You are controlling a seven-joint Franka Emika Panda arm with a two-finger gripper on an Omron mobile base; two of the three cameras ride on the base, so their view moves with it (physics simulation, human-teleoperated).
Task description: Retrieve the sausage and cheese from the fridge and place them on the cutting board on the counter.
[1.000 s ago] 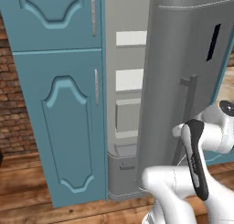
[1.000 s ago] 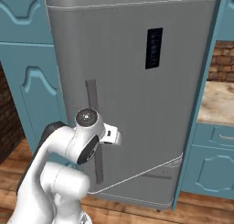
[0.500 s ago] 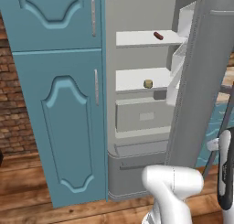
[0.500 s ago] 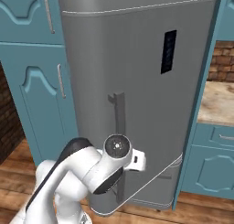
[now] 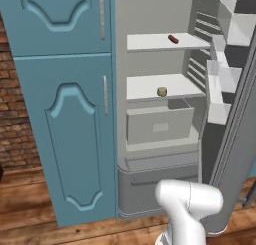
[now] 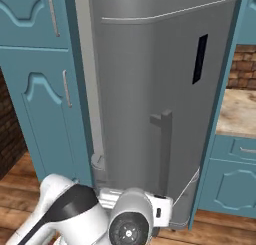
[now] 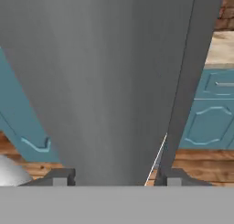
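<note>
The fridge (image 5: 165, 154) stands with its door (image 6: 150, 89) swung wide. On its upper white shelf lies the small dark red sausage (image 5: 173, 39). The tan cheese (image 5: 162, 92) sits on the shelf below, just above the drawer (image 5: 160, 124). My arm reaches low in front of the door's outer face. In the hand view my gripper (image 7: 114, 178) is open, its fingertips (image 7: 61, 177) set apart close against the grey door, near its vertical handle (image 6: 165, 144). A strip of the counter (image 6: 240, 114) shows right of the fridge. The cutting board is out of view.
Tall teal cabinets (image 5: 65, 114) flank the fridge on the left. White door bins (image 5: 222, 84) line the inside of the open door. Teal drawer fronts (image 7: 215, 109) sit under the counter. The floor is wood planks (image 5: 50, 229).
The door has swung from nearly closed to wide, baring the shelves. My arm dropped low with it, and the gripper's fingers have parted from shut.
</note>
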